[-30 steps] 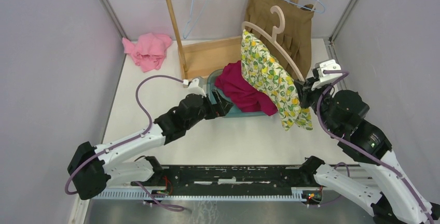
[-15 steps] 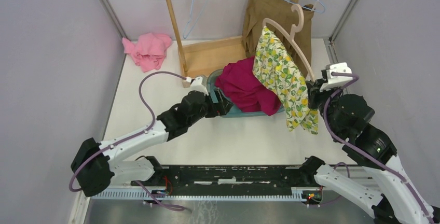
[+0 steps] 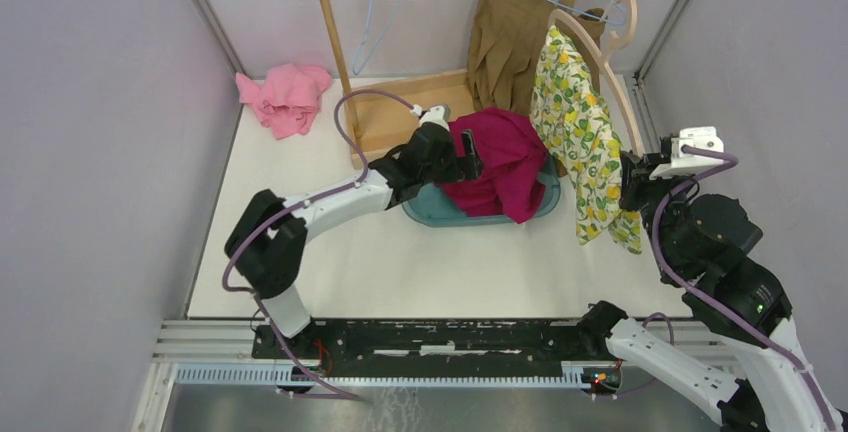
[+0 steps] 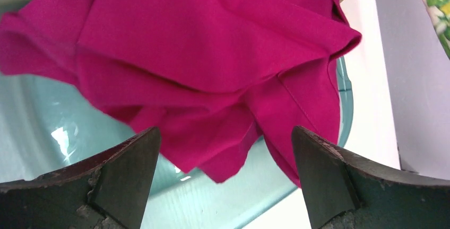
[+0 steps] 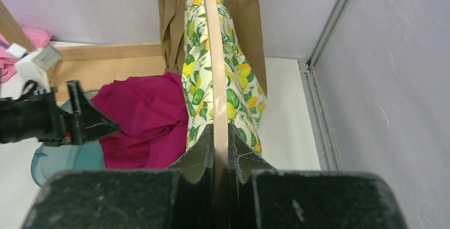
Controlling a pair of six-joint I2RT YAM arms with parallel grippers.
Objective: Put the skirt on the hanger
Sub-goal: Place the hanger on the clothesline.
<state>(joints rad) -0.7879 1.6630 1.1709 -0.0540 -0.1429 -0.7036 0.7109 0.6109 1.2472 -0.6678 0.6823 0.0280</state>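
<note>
Right claw [image 5: 221, 133] pinches hanger [image 5: 215, 54] aloft; left claw [image 4: 225, 133] outstretched, agape.

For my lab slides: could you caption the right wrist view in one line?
Right claw shut on the hanger draped with the lemon-print skirt, in front of a hanging brown garment.

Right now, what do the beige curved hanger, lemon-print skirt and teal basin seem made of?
Beige curved hanger: smooth matte wood or plastic; rigid, uniform colour.
Lemon-print skirt: thin fabric; hangs in soft folds.
Teal basin: probably glossy translucent plastic; bright highlights.
</note>
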